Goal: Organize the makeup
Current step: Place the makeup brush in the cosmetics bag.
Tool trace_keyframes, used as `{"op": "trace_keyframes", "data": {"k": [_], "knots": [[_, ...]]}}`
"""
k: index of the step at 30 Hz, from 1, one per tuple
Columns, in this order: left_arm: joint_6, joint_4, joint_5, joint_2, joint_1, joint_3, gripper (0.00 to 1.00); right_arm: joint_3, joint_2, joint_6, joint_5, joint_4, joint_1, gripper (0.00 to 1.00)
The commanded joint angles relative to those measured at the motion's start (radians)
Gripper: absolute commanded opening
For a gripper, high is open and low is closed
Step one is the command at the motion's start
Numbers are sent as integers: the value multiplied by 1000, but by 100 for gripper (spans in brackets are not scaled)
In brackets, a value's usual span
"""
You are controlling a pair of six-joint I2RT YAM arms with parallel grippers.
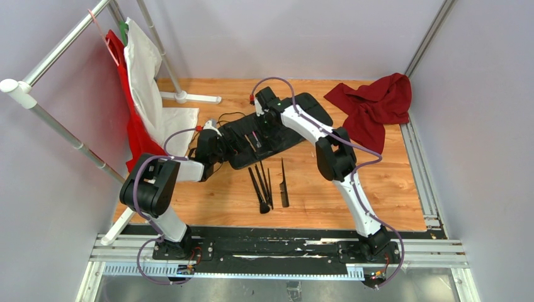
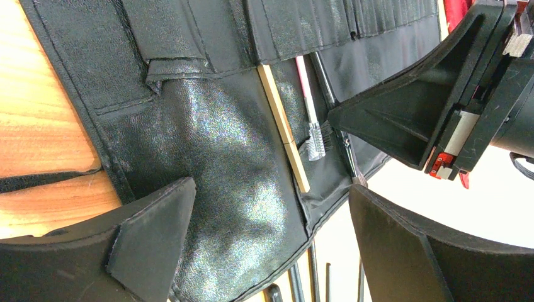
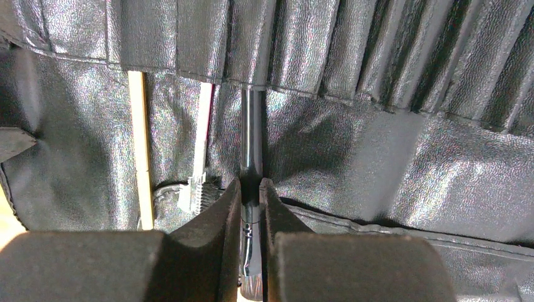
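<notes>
On the wood-grain plank tabletop (image 1: 390, 189): one long black roll-up case of pebbled, shiny faux leather (image 1: 308, 106), unrolled, its upper band stitched into narrow slots. Crumpled dark-red cloth (image 1: 374, 104), far right corner. Left hand (image 2: 271, 189): released, black wedge-shaped fingers spread above the case's lower edge, grasping nothing. Right hand (image 3: 250, 185): clenched on a glossy black round-handled brush (image 3: 252, 132), its upper end entering a slot. Loose slim black-handled brushes (image 1: 261, 185) and thin black tail comb (image 1: 284, 184), on bare wood beside the case's near edge. Slotted beside the gripped brush: pink-handled bristle wand (image 3: 203, 132); flat tan stick handle (image 3: 140, 145).
</notes>
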Motion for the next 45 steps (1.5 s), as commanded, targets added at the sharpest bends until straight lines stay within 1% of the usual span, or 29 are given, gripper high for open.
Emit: {"op": "trace_keyframes", "data": {"k": [1, 28, 29, 30, 36, 37, 41, 45], "knots": [[-6, -9, 5, 17, -8, 4, 98, 37, 27, 7, -10, 18, 10, 1], [-6, -9, 6, 31, -8, 10, 98, 112, 83, 26, -42, 60, 10, 1], [-6, -9, 6, 32, -8, 12, 98, 109, 84, 27, -43, 61, 10, 2], [-6, -9, 6, 32, -7, 12, 98, 108, 82, 27, -42, 62, 10, 7], [-6, -9, 5, 35, -8, 13, 98, 44, 32, 23, -8, 102, 10, 41], [-6, -9, 5, 36, -8, 13, 98, 31, 22, 22, -3, 110, 9, 44], [-6, -9, 3, 35, -8, 12, 98, 23, -3, 17, 20, 118, 10, 48], [-5, -9, 2, 31, -8, 10, 98, 11, -31, 14, 52, 125, 10, 48]]}}
